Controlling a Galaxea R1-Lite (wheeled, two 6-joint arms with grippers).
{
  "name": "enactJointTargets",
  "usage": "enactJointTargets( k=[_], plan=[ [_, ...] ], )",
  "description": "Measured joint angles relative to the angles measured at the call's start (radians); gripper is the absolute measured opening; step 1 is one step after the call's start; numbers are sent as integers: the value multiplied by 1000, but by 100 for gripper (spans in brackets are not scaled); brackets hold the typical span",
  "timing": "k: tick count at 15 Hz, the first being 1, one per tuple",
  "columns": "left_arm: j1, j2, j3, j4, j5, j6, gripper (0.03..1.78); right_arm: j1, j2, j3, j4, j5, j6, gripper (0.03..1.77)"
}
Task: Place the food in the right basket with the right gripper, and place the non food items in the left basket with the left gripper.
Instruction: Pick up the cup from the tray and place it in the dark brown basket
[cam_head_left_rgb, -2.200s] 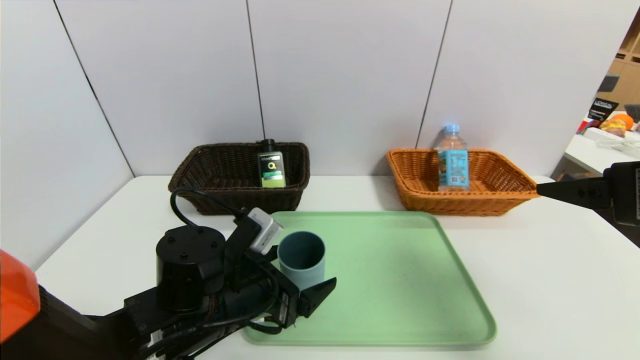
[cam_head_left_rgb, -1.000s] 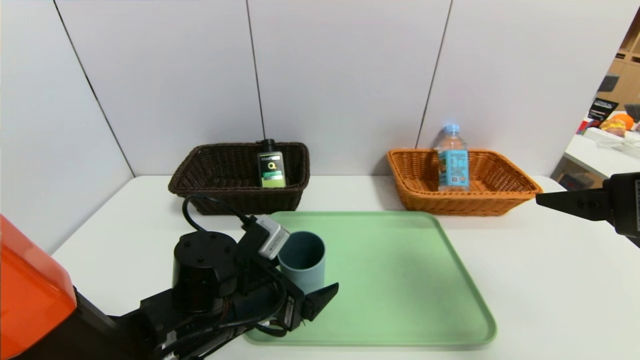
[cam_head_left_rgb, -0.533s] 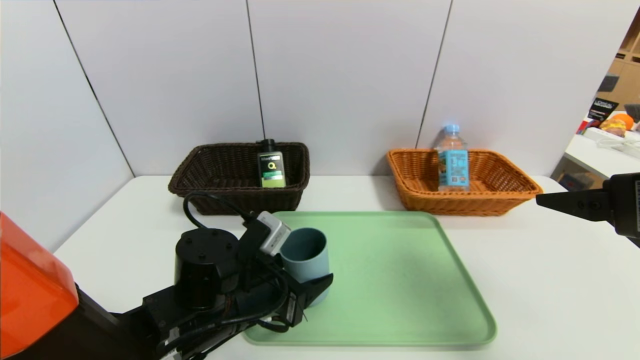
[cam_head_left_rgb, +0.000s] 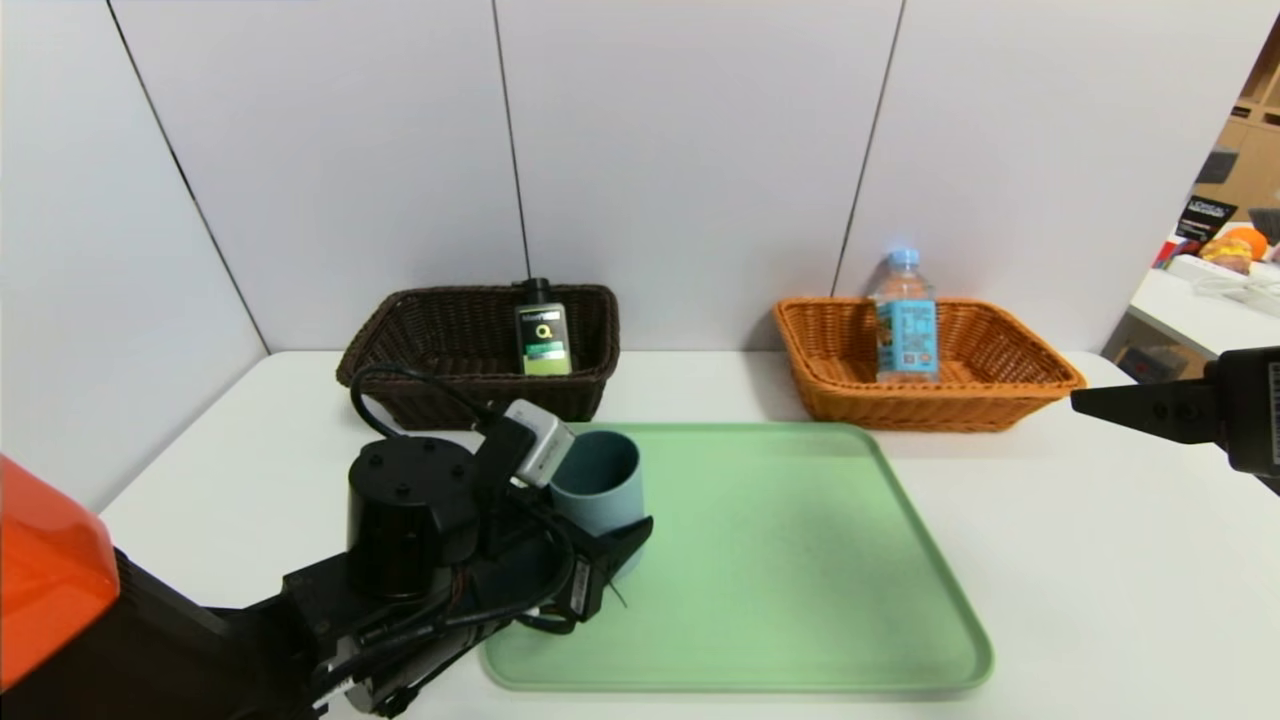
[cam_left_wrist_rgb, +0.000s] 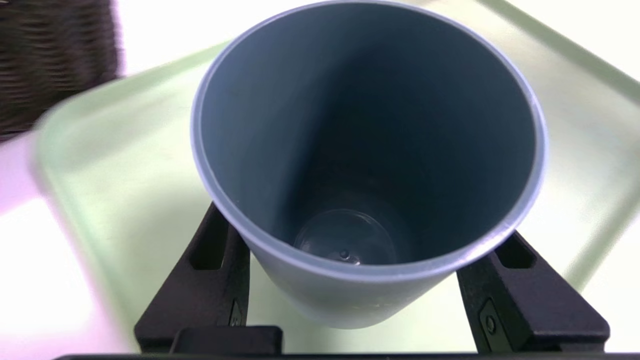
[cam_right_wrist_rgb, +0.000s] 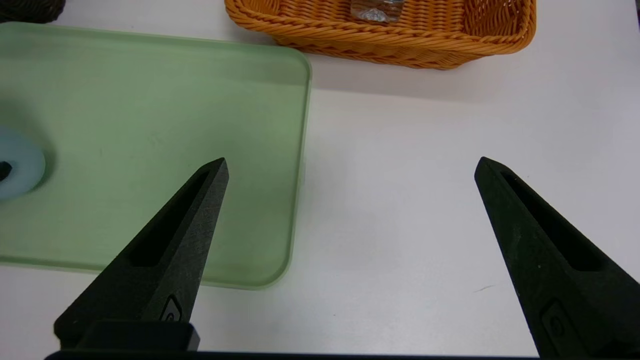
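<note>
Tray under gripper-held cup

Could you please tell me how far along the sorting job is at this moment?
Done: the water bottle stands in the orange basket, and the black pump bottle is in the dark brown basket. In hand: the left gripper is shut on the blue-grey cup over the green tray. Left: carrying that cup to the dark brown basket. The right gripper hangs open, idle.
</note>
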Motion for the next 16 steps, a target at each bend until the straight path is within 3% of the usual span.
enactJointTargets(
  k=[3,8,11,16],
  plan=[
    [5,-79,-101,193,78,21,112,4,5,17,-1,1,-3,170],
    [45,-243,-375,693,94,42,112,4,30,21,-3,17,-3,170],
    [123,-283,-486,822,103,81,112,4,40,23,0,53,-2,170],
    [278,-290,-619,972,94,97,112,4,43,31,1,55,-2,170]
  ],
)
